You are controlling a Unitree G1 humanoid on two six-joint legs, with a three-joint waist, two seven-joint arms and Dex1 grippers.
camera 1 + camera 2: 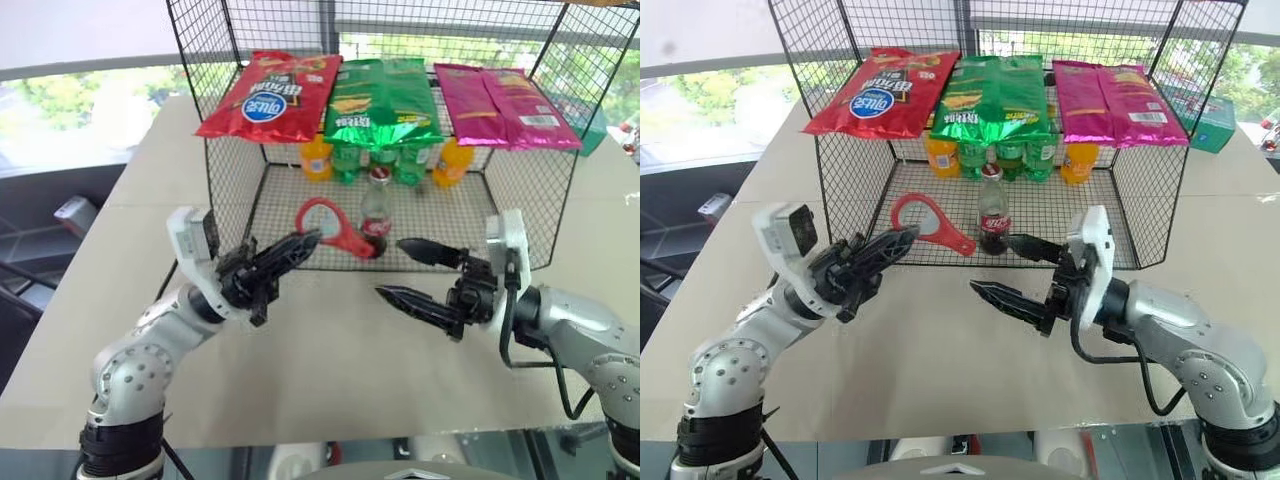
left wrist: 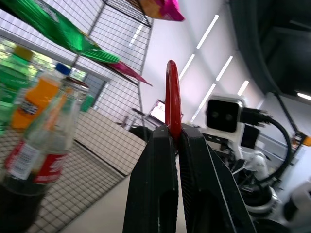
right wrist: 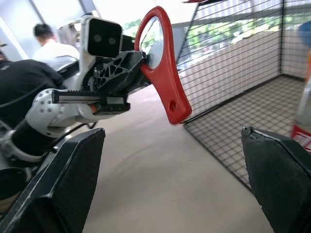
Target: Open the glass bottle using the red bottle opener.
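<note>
Red opener (image 1: 328, 226) juts from the left gripper (image 1: 300, 243), pinched at its ring; its handle tip nearly meets the bottle (image 1: 376, 212), which stands at the wire cage's (image 1: 545, 190) open front. The right gripper (image 1: 412, 270) hangs spread just right of the bottle, holding nothing.

Left wrist view: both fingers (image 2: 151, 189) clamp the opener edge-on, bottle beside.

Right wrist view: wide-apart fingers (image 3: 63, 184) frame the held opener.

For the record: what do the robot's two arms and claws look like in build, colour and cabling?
Both arms are silver-grey metal with rounded joint housings. Each carries a white boxy camera module at the wrist. The left claw and right claw each have two black tapered fingers with ridged inner faces. A black cable loops beside the right forearm.
</note>
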